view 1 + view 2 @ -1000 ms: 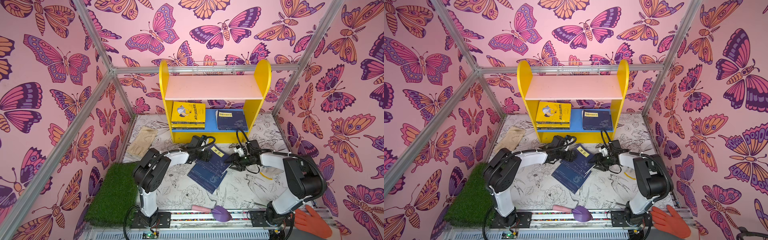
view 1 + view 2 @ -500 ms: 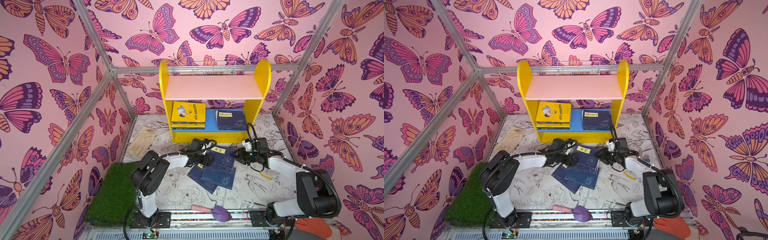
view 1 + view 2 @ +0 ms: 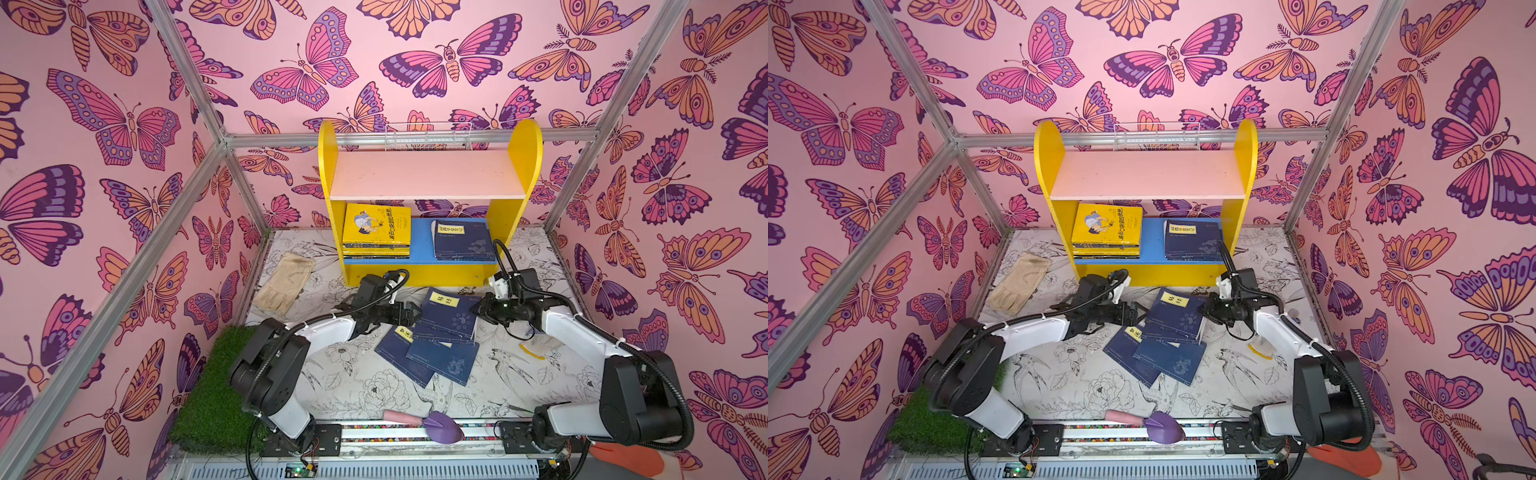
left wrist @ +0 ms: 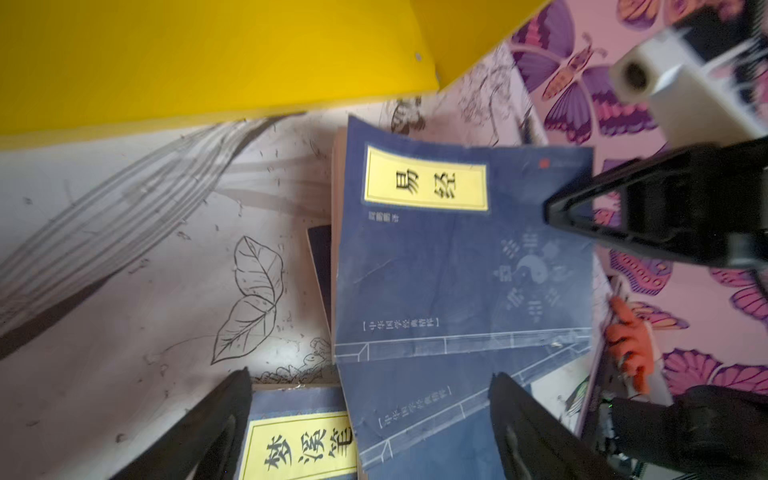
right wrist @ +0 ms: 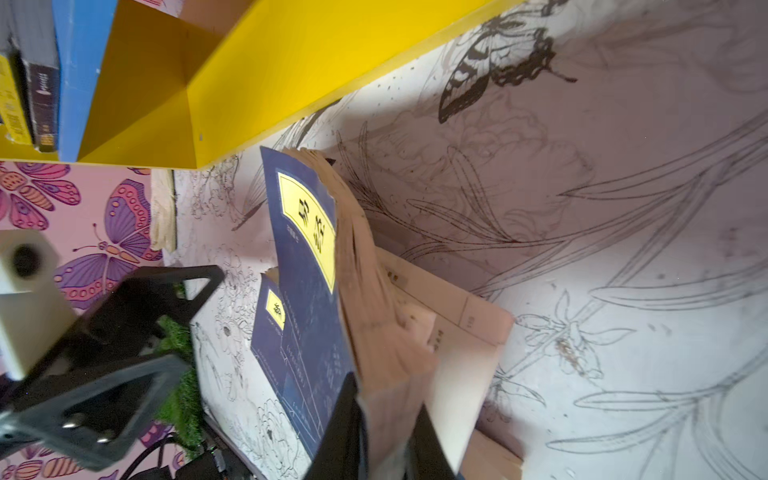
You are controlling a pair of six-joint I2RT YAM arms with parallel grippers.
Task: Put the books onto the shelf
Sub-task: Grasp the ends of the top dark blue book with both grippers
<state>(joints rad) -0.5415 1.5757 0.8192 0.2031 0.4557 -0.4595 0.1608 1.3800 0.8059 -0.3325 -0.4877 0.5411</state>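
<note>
Right end effector [image 3: 484, 309]: closed on the fore-edge of the top navy book [image 3: 449, 316]. In the right wrist view, the end effector's two black fingers [image 5: 345, 415] pinch the brown page block, and the pages fan out just ahead of them.
Left end effector [image 3: 409, 313]: jaws stand wide apart with nothing clamped between them. It sits at the opposite edge of the same book. In the left wrist view, one finger [image 4: 224, 407] is over the bench and the other is over the blue cover.
Top navy book: lies between the two end effectors. Its yellow title label is at the end farther from the arm bases, and the gripped side looks lifted off the bench [image 3: 332, 386].
Other navy books [image 3: 432, 361]: two lie flat on the bench, partly under the gripped book, on the arm-base side of both end effectors.
Shelf [image 3: 428, 174]: just beyond both end effectors, with its yellow base board close to them.
Lower blue board [image 3: 422, 241]: holds a stack of yellow books [image 3: 376, 226] beyond the left end effector and a navy stack [image 3: 463, 241] beyond the right end effector.
</note>
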